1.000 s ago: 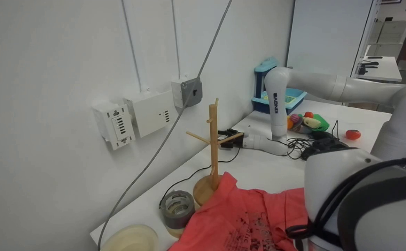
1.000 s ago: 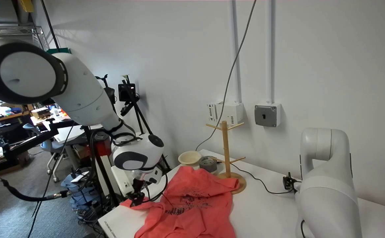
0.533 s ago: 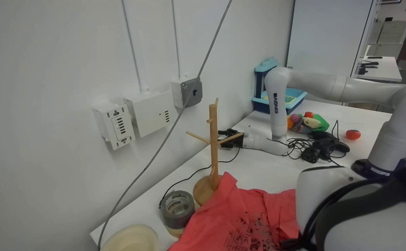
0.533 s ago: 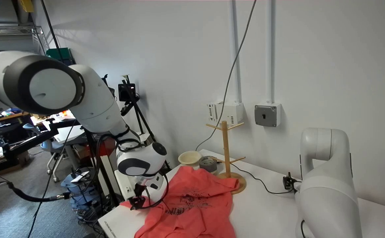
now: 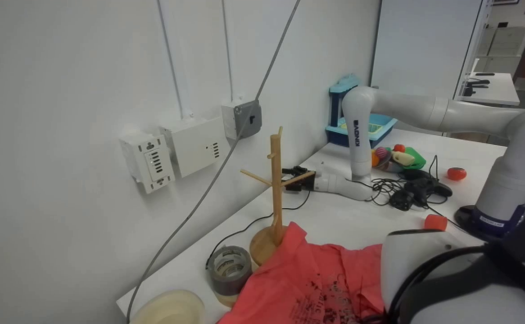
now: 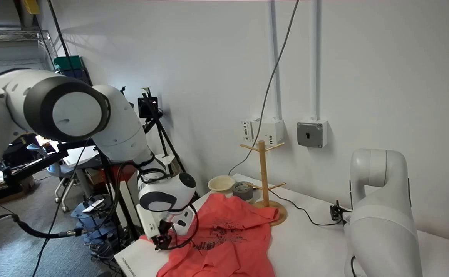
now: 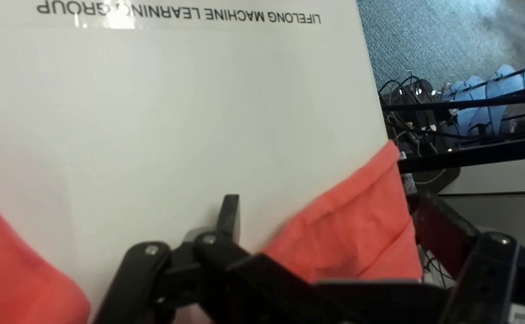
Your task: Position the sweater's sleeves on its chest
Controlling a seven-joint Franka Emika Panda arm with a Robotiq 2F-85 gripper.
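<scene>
The coral-red sweater (image 6: 243, 219) lies spread on the white table in both exterior views (image 5: 285, 283). Its chest (image 6: 218, 235) bears the dark print. One sleeve (image 7: 352, 225) reaches to the table's edge in the wrist view, its hem showing; in an exterior view most of it is behind the gripper. A fold of red cloth (image 6: 224, 256) lies by the print; I cannot tell if it is the other sleeve. My gripper (image 7: 330, 211) is open, its fingers on either side of the sleeve. It also shows low over the table (image 6: 163, 241). An exterior view hides it behind the arm.
A wooden peg stand (image 6: 263, 177) touches the sweater's far side. Tape rolls (image 6: 243, 190) and a cream bowl (image 6: 221, 184) stand beside it. A second white arm (image 6: 382, 215) is at the right. A red round object (image 5: 436, 222) lies near my arm.
My arm has swung right and the gripper has moved down in an exterior view. A red round object has come out from behind the arm. The sweater has not visibly moved.
</scene>
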